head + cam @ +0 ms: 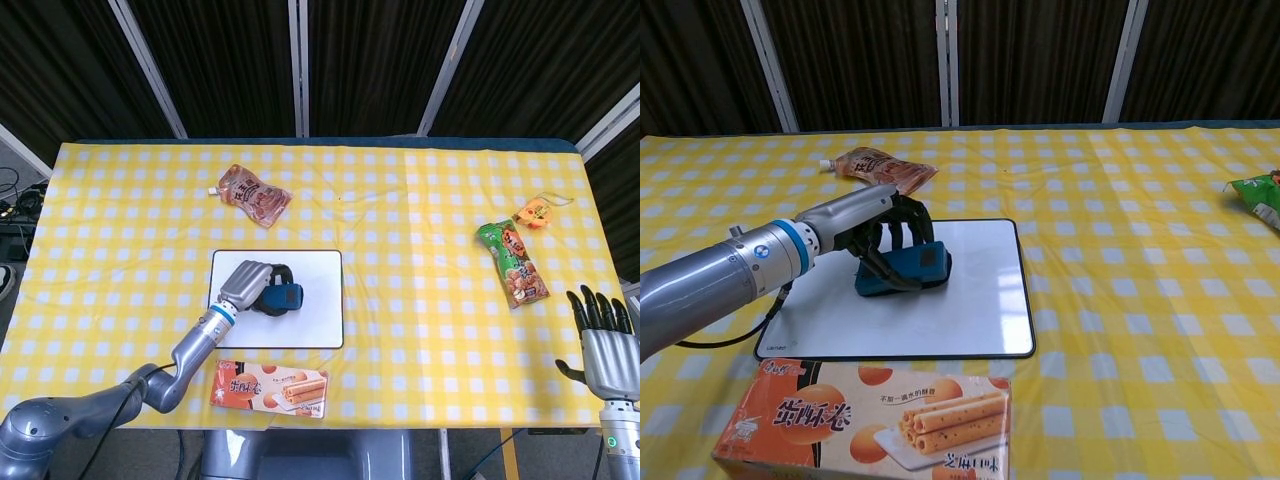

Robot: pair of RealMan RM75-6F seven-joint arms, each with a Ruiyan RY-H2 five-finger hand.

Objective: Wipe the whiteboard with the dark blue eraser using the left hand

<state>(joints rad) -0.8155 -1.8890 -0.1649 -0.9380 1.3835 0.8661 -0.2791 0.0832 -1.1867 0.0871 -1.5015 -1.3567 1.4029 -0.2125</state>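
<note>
The whiteboard (318,320) (980,300) lies flat on the checked cloth in front of me. On its left-middle part sits the dark blue eraser (284,297) (915,268). My left hand (252,285) (880,235) grips the eraser from the side, fingers curled around it, pressing it to the board. My right hand (603,340) stands at the table's near right edge, fingers apart and pointing forward, holding nothing; the chest view does not show it.
A biscuit box (268,389) (865,421) lies just in front of the board. A brown snack pouch (256,195) (880,167) lies behind it. A green snack bag (511,262) (1258,195) and a small orange item (536,212) lie at the right.
</note>
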